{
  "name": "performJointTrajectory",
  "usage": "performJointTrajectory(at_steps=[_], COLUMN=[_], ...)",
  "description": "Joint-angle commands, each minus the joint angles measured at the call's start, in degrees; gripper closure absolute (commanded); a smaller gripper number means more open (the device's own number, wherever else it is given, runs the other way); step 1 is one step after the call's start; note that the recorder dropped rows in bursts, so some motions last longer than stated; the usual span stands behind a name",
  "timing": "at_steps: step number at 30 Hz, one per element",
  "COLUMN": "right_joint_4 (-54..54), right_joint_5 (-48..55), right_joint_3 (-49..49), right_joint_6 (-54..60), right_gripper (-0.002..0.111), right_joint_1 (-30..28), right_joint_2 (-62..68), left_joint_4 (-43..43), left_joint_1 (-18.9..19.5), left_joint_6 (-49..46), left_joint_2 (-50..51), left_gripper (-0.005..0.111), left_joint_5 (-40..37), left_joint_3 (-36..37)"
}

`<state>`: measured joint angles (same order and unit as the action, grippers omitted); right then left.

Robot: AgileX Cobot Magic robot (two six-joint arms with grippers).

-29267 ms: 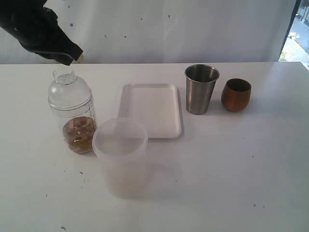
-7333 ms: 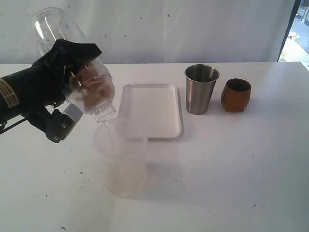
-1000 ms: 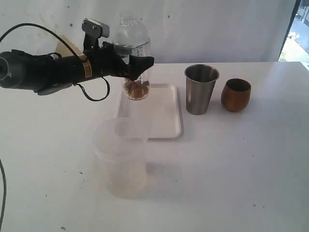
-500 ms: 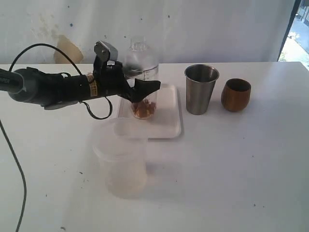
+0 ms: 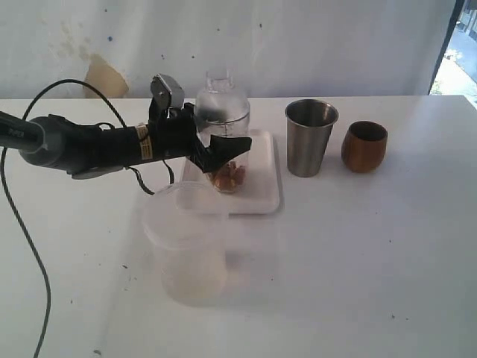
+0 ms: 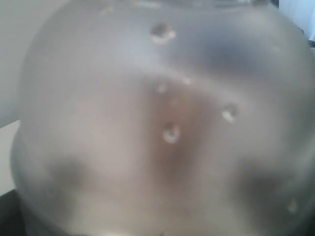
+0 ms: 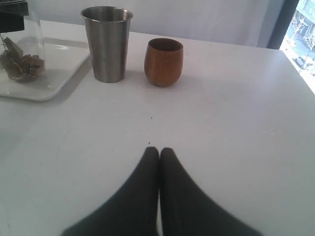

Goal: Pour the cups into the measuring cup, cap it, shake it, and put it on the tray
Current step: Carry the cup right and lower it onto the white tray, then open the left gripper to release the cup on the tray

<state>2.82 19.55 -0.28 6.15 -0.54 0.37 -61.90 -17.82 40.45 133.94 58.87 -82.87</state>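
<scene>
The tall clear plastic measuring cup (image 5: 221, 119), its clear dome cap (image 5: 219, 97) fitted, appears to rest on the flat white tray (image 5: 261, 200); the left end effector (image 5: 222, 147) is clamped around it; the right end effector (image 7: 158, 153) is pressed together over the desk (image 7: 236, 123); pouring, capping and shaking look done, so only letting go seems left.

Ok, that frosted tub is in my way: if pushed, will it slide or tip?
The frosted tub looks thin, with nothing showing through its wall, so it is probably light and slides easily on the smooth table. It is tall and narrows toward its base, so a push near the rim might tip it.
</scene>
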Motion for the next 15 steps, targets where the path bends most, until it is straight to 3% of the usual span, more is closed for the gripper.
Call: performJointTrajectory(at_steps=[1,4,11,15], right_joint_4=[0.13,0.13,0.13,0.13], right_joint_5=[-0.27,-0.27,-0.27,-0.27], right_joint_3=[0.28,0.28,0.28,0.28], right_joint_6=[0.52,0.52,0.52,0.52], right_gripper=[0.108,0.108,0.108,0.108], right_joint_1=[-0.12,-0.12,-0.12,-0.12], right_joint_2=[-0.37,-0.37,-0.37,-0.37], left_joint_4=[1.71,1.82,1.4,1.28], left_joint_1=[-0.05,-0.05,0.06,1.09], left_joint_6=[1.72,2.0,-2.2,-1.85], left_joint_2=[-0.62,-0.62,-0.62,-0.62], left_gripper=[0.002,0.002,0.002,0.002], left_joint_5=[-6.4,-6.49,5.12,7.36], left_joint_3=[-0.54,-0.54,-0.54,-0.54])
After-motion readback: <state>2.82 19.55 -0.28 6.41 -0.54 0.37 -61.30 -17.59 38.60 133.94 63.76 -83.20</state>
